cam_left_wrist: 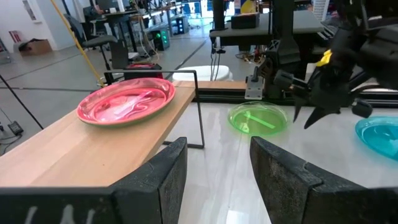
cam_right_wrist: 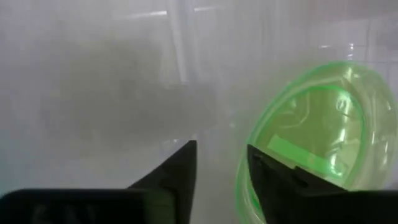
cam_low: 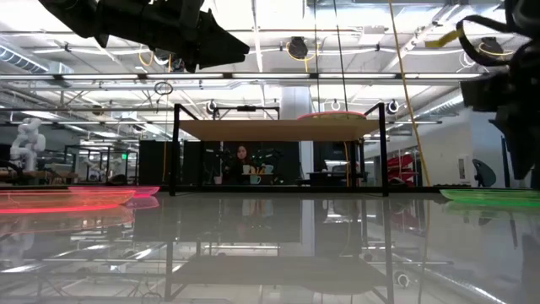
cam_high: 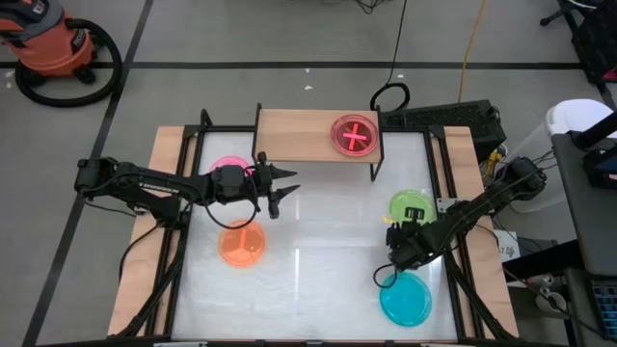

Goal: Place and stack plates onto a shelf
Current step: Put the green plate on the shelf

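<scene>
High view: the shelf [cam_high: 301, 136] stands at the table's far edge, a red-pink plate [cam_high: 354, 134] resting on its right half, left half bare, likely kept free for a second pile. Left gripper [cam_high: 285, 189] hangs just in front of the shelf's left end, fingers parted and holding nothing, probably between placements. A pink plate [cam_high: 228, 167] shows partly behind that arm; an orange plate [cam_high: 241, 242] lies on the table [cam_high: 318, 280] just nearer the camera side. Right gripper [cam_high: 394, 238] hovers between a green plate [cam_high: 411, 203] and a cyan plate [cam_high: 406, 298] at the table's right side. Low view: shelf board [cam_low: 278, 129] sits raised on black legs, the red-pink plate's rim [cam_low: 337, 115] just visible on top at right; pink plate edges at far left, a green edge [cam_low: 489, 196] at far right, all flat on the table. A person sits in the room well behind. Left wrist view: its two dark fingers [cam_left_wrist: 158, 180] spread apart, empty, aimed past the shelf toward the green plate's side, with the red-pink plate [cam_left_wrist: 126, 101] off to the left; it holds nothing but its divider ridges. The green plate [cam_left_wrist: 258, 117] and cyan plate [cam_left_wrist: 377, 134] lie beyond, the other arm above them. Right wrist view: fingers [cam_right_wrist: 177, 169] apart, nothing between them, low over the table with the green plate [cam_right_wrist: 311, 130] just beside one finger, rim not yet gripped; my guess is this one is next.
</scene>
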